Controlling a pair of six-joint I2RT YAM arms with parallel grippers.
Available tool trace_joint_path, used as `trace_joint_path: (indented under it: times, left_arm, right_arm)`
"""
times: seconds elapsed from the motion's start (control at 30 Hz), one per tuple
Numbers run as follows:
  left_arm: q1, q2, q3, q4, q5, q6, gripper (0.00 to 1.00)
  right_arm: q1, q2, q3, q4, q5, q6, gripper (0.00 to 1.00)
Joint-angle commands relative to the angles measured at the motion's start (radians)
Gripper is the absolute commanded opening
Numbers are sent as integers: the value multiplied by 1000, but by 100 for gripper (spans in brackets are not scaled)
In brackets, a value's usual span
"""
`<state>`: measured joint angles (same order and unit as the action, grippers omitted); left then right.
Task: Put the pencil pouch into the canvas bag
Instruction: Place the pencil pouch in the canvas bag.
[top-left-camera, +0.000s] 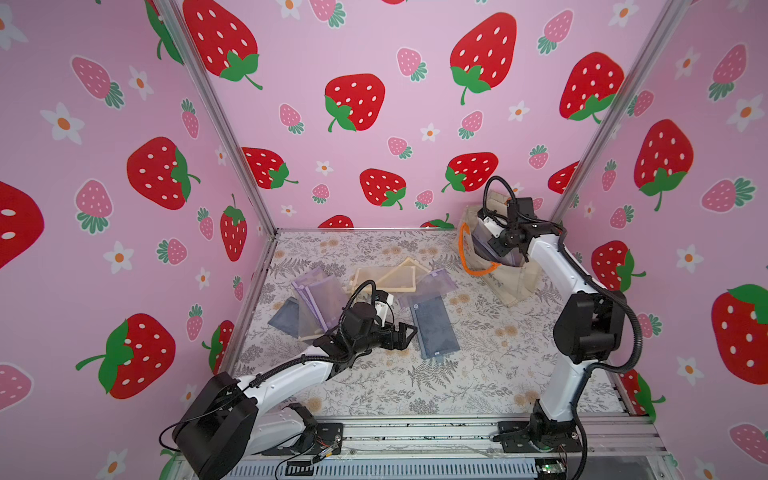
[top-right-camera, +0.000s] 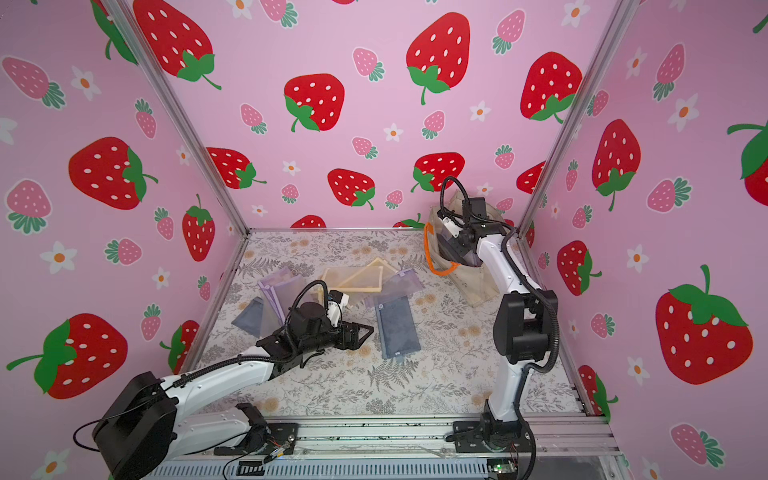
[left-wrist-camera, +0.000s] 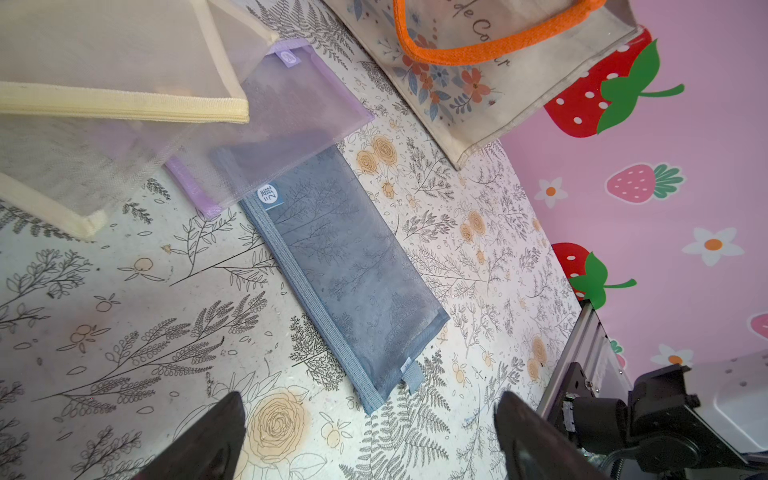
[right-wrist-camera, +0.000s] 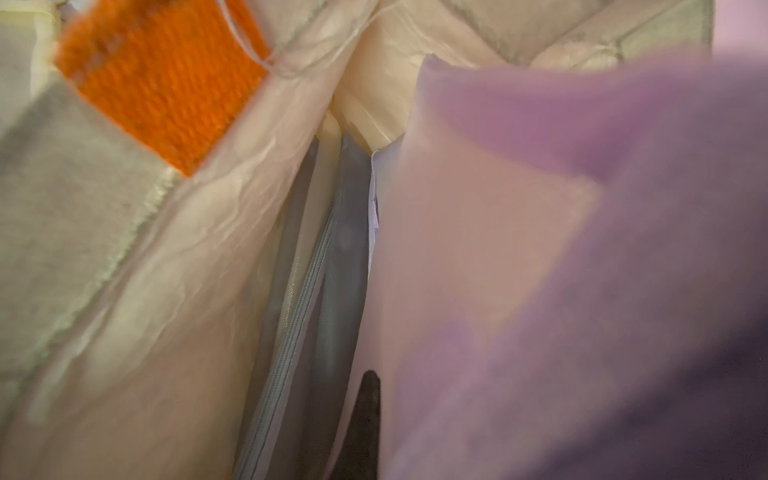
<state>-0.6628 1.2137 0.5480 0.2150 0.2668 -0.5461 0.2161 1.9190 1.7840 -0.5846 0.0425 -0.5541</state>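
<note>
On the floral counter (top-left-camera: 478, 374), the canvas bag (top-left-camera: 517, 282) stands at the far right corner. The right arm (top-left-camera: 548, 253) reaches into its mouth, jaws pinching a lilac pencil pouch (right-wrist-camera: 478, 270) inside the opening. The left arm (top-left-camera: 291, 370) hovers mid-counter, jaws spread, beside a blue pouch (left-wrist-camera: 345, 266).

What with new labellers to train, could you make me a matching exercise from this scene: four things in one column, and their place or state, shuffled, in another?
Things
1. left hand
2. right hand
3. blue pouch nearest the left hand
4. canvas bag

Place or state
A. standing at the far right corner
B. shut on the purple pouch, inside the bag
C. lying flat on the table
D. open, above the table

Pairs: 1-D, 2-B, 3-C, 4-A
</note>
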Motion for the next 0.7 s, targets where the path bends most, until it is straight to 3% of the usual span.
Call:
trace_joint_path:
  times: [0.0, 0.27, 0.5, 0.67]
  left_arm:
    - [7, -3, -6, 33, 12, 5, 96]
    - [13, -5, -10, 35, 15, 2, 96]
    - [16, 2, -8, 34, 19, 2, 96]
    - [16, 10, -6, 36, 26, 0, 96]
  right_arm:
    - [3, 49, 54, -47, -6, 14, 0]
    - [15, 158, 173, -124, 33, 25, 0]
    - [34, 93, 139, -101, 26, 94, 28]
    - [34, 60, 125, -75, -29, 140, 33]
